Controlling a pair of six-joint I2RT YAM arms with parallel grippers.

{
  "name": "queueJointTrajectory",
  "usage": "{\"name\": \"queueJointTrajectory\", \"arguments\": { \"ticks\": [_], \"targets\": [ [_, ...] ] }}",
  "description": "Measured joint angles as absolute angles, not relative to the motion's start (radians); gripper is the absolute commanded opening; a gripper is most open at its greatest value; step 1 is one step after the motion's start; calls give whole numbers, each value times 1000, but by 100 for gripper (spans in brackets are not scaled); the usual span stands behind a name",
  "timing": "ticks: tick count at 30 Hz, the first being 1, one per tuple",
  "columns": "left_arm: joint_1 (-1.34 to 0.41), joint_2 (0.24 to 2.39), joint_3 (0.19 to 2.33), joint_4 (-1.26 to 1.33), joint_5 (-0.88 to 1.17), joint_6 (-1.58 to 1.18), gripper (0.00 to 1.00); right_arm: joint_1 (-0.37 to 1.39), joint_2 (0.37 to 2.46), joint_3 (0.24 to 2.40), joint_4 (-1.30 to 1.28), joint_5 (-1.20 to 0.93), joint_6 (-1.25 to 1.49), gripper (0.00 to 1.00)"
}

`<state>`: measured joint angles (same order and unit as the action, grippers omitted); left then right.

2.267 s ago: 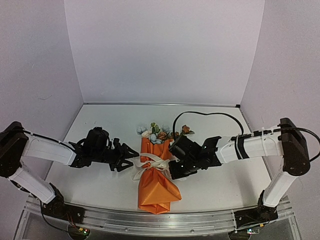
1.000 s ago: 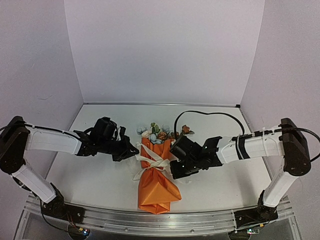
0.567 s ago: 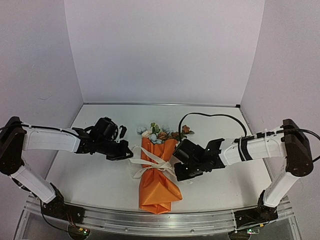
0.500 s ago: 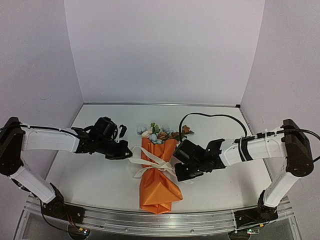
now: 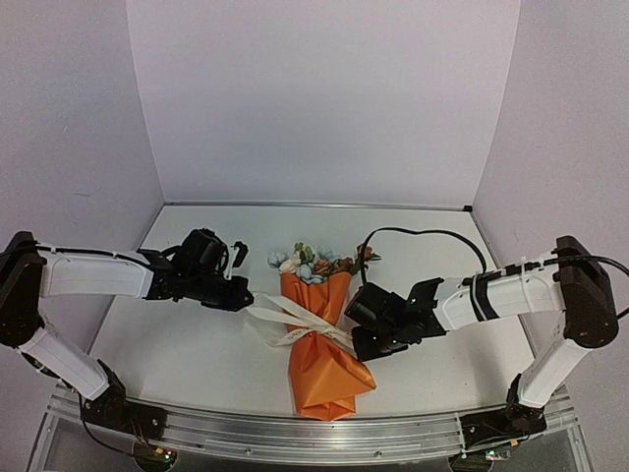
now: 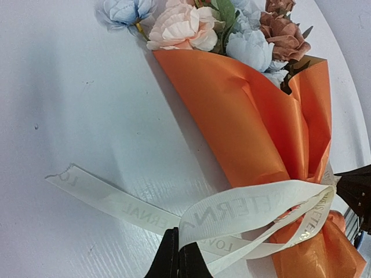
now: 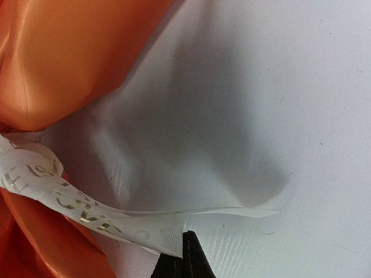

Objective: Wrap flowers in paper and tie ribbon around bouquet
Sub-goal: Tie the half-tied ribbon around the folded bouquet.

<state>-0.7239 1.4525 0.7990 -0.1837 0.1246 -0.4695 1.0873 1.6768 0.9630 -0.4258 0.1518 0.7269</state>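
Observation:
The bouquet [image 5: 321, 359] lies on the table between the arms, a cone of orange paper [image 5: 316, 297] with its wide end away from me. Pale pink, light blue and rust flowers [image 5: 310, 264] stick out of that end. A cream ribbon [image 5: 295, 324] is tied round its narrow waist. My left gripper [image 5: 246, 303] is shut on a ribbon loop [image 6: 255, 208] left of the paper [image 6: 249, 110]; the flowers [image 6: 185, 26] are at the top of its view. My right gripper [image 5: 356, 339] is shut on a ribbon loop [image 7: 87, 211] right of the paper [image 7: 69, 52].
A black cable [image 5: 423, 234] loops over the table behind the right arm. Pale walls close the back and both sides. A metal rail [image 5: 295, 433] runs along the near edge under the arm bases.
Both grippers have drawn apart, each with ribbon in it, and the ribbon now stretches flatter. The bouquet has slid to the right and turned a little.

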Motion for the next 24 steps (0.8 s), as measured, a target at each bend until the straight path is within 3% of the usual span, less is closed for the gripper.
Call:
{"name": "queueJointTrajectory", "arguments": {
  "ticks": [15,24],
  "targets": [
    [-631,1478,786,-174,159,-446,0,1072,1642,951,-466,195,817,0],
    [-592,1521,783,-153,195,-441,0,1071,1647,957,-417,108,812,0]
  ]
}}
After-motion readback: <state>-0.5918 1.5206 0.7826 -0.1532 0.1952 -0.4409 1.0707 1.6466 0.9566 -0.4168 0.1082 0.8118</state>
